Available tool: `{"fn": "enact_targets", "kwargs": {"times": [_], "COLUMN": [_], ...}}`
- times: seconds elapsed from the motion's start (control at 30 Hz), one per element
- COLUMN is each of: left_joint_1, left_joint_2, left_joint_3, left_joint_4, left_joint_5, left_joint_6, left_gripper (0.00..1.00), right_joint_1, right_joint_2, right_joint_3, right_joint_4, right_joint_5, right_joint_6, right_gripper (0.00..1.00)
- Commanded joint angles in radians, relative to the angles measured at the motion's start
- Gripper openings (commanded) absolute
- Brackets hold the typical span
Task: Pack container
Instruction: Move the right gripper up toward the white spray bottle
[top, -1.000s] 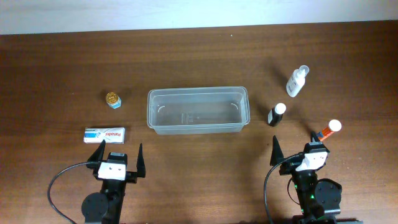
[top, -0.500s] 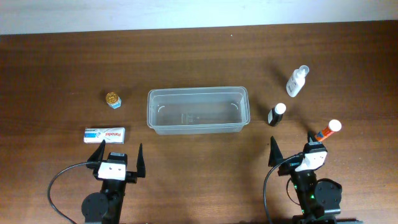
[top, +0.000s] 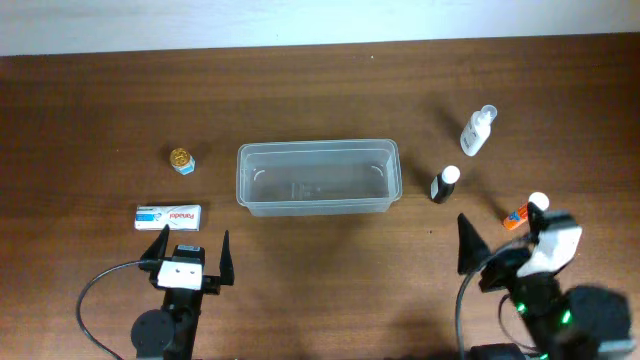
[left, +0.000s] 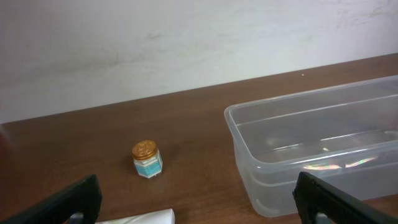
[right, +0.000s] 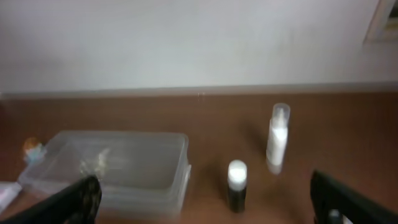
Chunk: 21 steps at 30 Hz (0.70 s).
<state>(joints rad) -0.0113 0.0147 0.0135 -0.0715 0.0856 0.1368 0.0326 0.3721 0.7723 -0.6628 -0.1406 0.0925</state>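
Note:
The container (top: 318, 208), a clear rectangular tub, stands empty at the table's middle and shows in both wrist views (left: 292, 168) (right: 118, 177). My left gripper (top: 194, 237) is open near the front edge, just in front of a white box (top: 168, 216). In its own view the left gripper (left: 199, 208) frames the box's end (left: 140, 218) and a gold-lidded jar (left: 147, 159). My right gripper (top: 498, 232) is open at the front right, raised and blurred. In its own view the right gripper (right: 208, 199) has a dark white-capped bottle (right: 236, 186) between its fingers, farther off.
A small jar (top: 182, 159) sits left of the tub. To its right are a white spray bottle (top: 477, 130), the dark bottle (top: 444, 184) and an orange tube with a white cap (top: 527, 210) beside the right arm. A pale wall runs along the table's far edge.
The right arm has risen and shifted to the right, and now looks larger and blurred. The left arm and all the objects have stayed put.

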Motion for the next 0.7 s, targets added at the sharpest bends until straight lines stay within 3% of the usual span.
{"fn": "enact_targets", "kwargs": {"times": [0.0, 0.2, 0.3, 0.67], "left_joint_1": [0.006, 0.006, 0.006, 0.006], "left_joint_2": [-0.010, -0.010, -0.010, -0.010], "left_joint_3": [-0.005, -0.005, -0.005, -0.005], "left_joint_4": [-0.004, -0.004, -0.004, -0.004], "left_joint_5": [-0.006, -0.006, -0.006, -0.006], "left_joint_6": [0.015, 0.015, 0.015, 0.015], "left_gripper": [0.99, 0.99, 0.99, 1.00], "right_joint_1": [0.006, 0.006, 0.006, 0.006], "right_joint_2": [0.233, 0.580, 0.697, 0.960], "right_joint_3": [0.253, 0.685, 0.813, 0.846], "right_joint_4": [-0.163, -0.544, -0.634, -0.668], "right_joint_5": [-0.011, -0.076, -0.079, -0.106], "right_joint_6": [0.021, 0.020, 0.017, 0.030], "right_gripper": [0.98, 0.98, 0.98, 0.98]}}
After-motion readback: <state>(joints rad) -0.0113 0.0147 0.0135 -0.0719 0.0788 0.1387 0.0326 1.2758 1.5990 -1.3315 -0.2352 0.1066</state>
